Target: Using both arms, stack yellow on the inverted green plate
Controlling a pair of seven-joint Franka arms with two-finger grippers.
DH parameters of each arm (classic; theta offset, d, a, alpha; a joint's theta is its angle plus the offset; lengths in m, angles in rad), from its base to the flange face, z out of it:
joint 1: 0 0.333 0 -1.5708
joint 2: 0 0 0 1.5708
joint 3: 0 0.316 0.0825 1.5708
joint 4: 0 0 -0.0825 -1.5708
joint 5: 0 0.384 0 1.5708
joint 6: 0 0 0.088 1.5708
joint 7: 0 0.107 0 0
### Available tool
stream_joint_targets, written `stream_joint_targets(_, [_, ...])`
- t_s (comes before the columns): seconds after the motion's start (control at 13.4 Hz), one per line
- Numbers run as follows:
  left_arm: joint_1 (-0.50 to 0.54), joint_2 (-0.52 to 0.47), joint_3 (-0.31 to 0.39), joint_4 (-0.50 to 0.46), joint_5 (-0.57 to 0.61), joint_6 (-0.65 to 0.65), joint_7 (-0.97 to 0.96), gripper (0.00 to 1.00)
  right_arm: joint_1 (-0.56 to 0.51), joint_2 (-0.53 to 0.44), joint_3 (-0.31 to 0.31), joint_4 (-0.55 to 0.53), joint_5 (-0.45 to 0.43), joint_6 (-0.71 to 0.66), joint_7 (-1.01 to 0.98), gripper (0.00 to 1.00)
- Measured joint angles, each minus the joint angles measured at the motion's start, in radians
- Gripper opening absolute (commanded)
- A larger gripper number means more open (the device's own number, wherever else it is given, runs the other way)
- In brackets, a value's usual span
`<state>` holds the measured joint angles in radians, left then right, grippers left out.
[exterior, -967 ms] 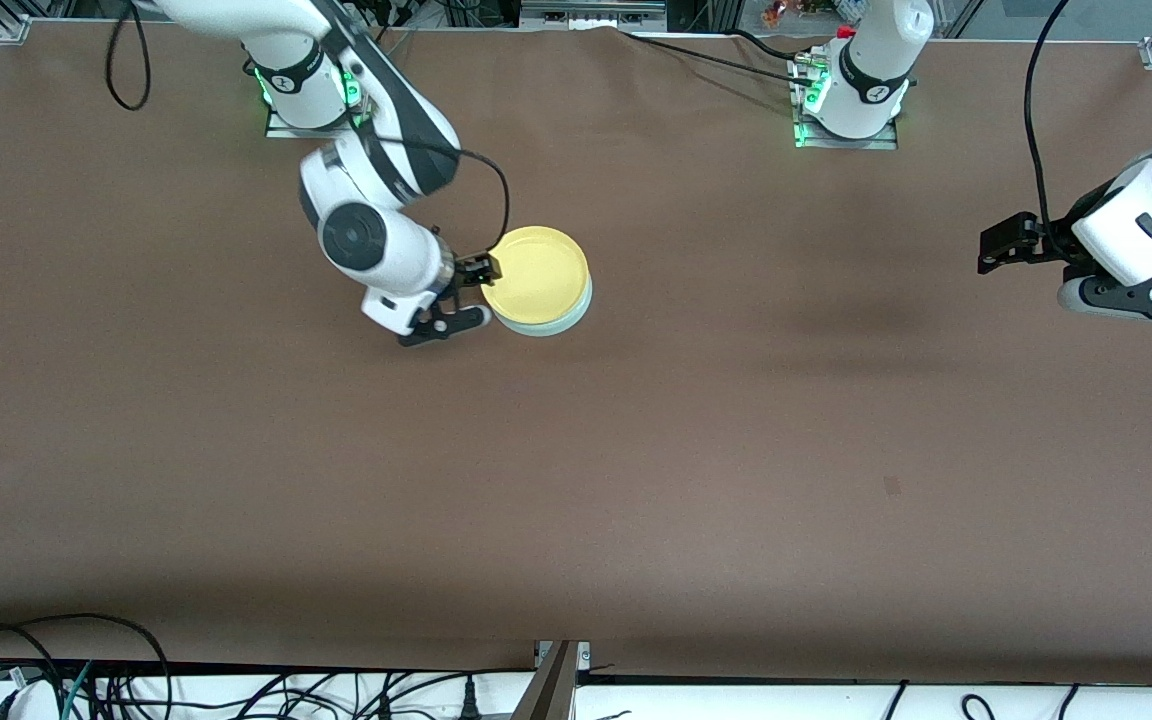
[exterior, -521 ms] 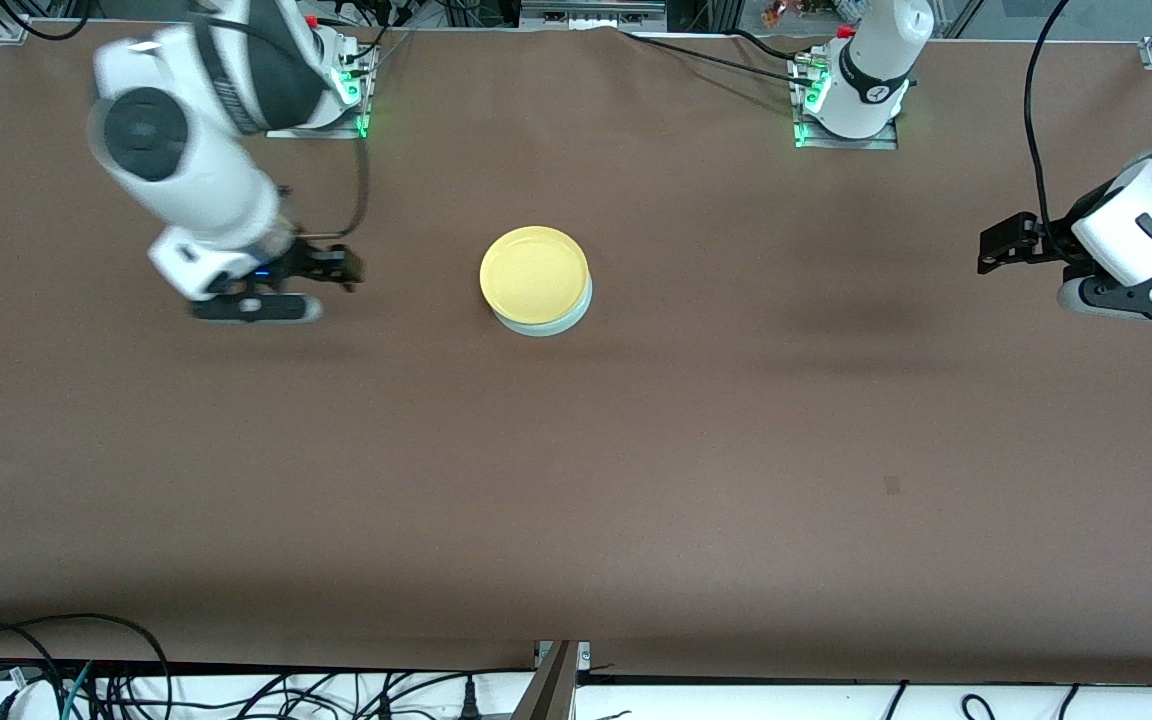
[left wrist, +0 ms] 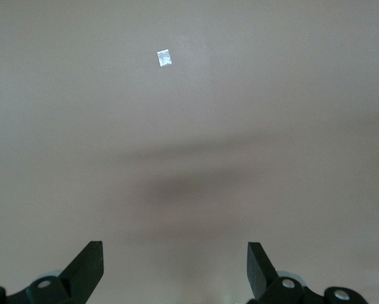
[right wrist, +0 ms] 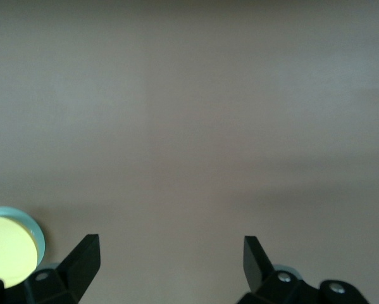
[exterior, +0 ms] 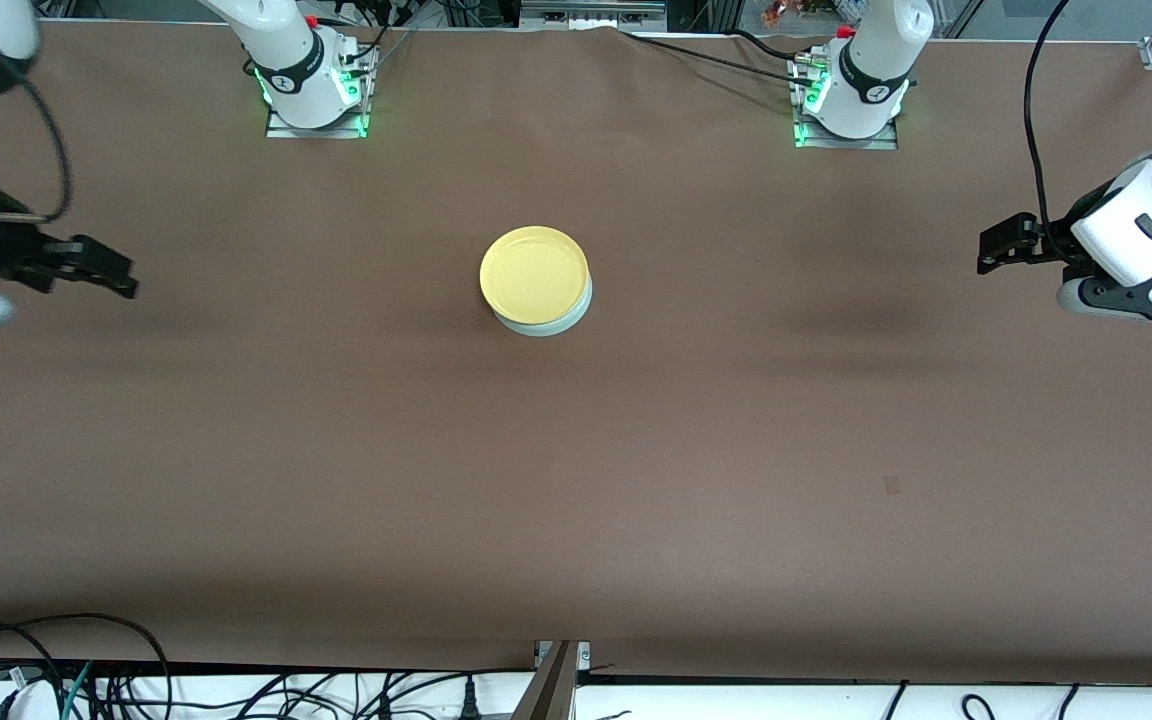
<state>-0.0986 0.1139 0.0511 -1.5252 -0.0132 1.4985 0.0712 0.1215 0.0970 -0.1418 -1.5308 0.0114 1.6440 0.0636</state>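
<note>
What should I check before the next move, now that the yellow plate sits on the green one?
1. Yellow plate on green plate, rim up: ok.
2. Green plate upside down: cannot tell.
3. Stack squarely centred: not ok, green rim shows only on the side toward the camera.
4. Right gripper open, empty, over bare table at its arm's end: ok.
5. Left gripper open, empty, waiting at its own end: ok.

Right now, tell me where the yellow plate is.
In the front view the yellow plate rests on the green plate mid-table, between the two arms' ends.
</note>
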Motion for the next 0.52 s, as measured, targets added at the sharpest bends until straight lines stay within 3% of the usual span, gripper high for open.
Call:
stream_joint_targets(0.3, [0.0,0.0,0.0,0.0,0.0,0.0,0.0,1.0,-0.05,-0.044,0.075,-0.051,-0.035,0.008,-0.003,1.0])
stream_joint_targets(0.52, [0.0,0.001,0.0,0.0,0.0,0.0,0.0,1.0,-0.056,-0.057,0.09,-0.102,-0.04,0.022,-0.002,1.0])
